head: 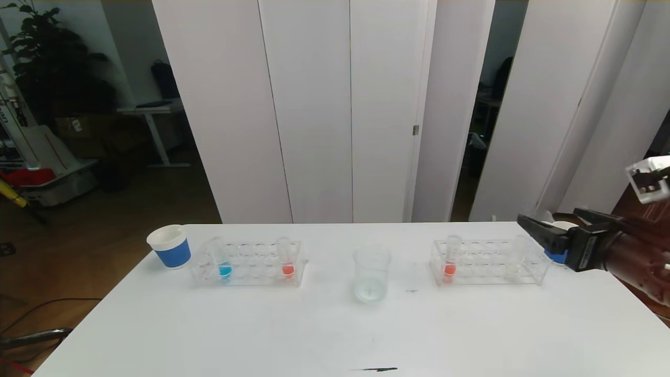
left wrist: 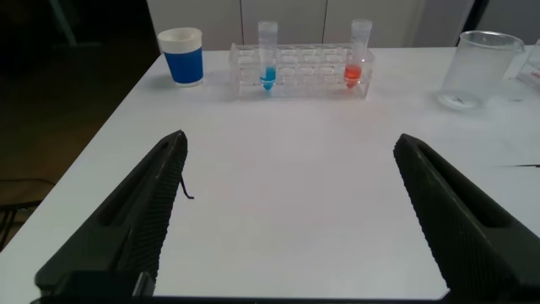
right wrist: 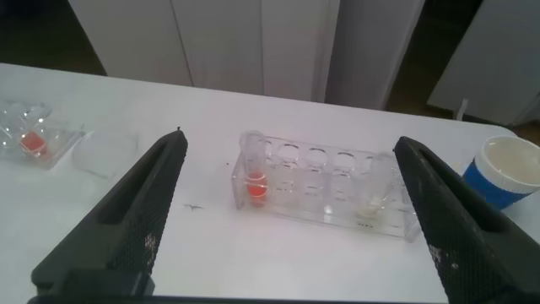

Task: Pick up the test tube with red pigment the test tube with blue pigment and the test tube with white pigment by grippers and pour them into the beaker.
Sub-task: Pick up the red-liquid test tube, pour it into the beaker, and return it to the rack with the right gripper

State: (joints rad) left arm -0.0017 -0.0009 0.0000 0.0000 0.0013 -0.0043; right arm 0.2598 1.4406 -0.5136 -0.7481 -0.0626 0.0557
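The beaker [head: 371, 275] stands at the table's middle; it also shows in the left wrist view [left wrist: 481, 67]. The left rack [head: 246, 264] holds the test tube with blue pigment [head: 224, 259] [left wrist: 267, 55] and a red tube [head: 286, 259] [left wrist: 359, 55]. The right rack [head: 489, 262] holds a red tube [head: 451, 259] [right wrist: 253, 173] and the test tube with white pigment [head: 520, 251] [right wrist: 371, 190]. My right gripper [head: 547, 217] [right wrist: 291, 143] is open and empty, above the right rack's right end. My left gripper [left wrist: 288, 145] is open and empty, low over the table in front of the left rack.
A blue paper cup [head: 170, 246] [left wrist: 182, 57] stands left of the left rack. Another blue cup [head: 556, 254] [right wrist: 506, 173] stands right of the right rack, partly behind my right gripper. White wall panels stand behind the table. A dark mark [head: 377, 369] lies near the front edge.
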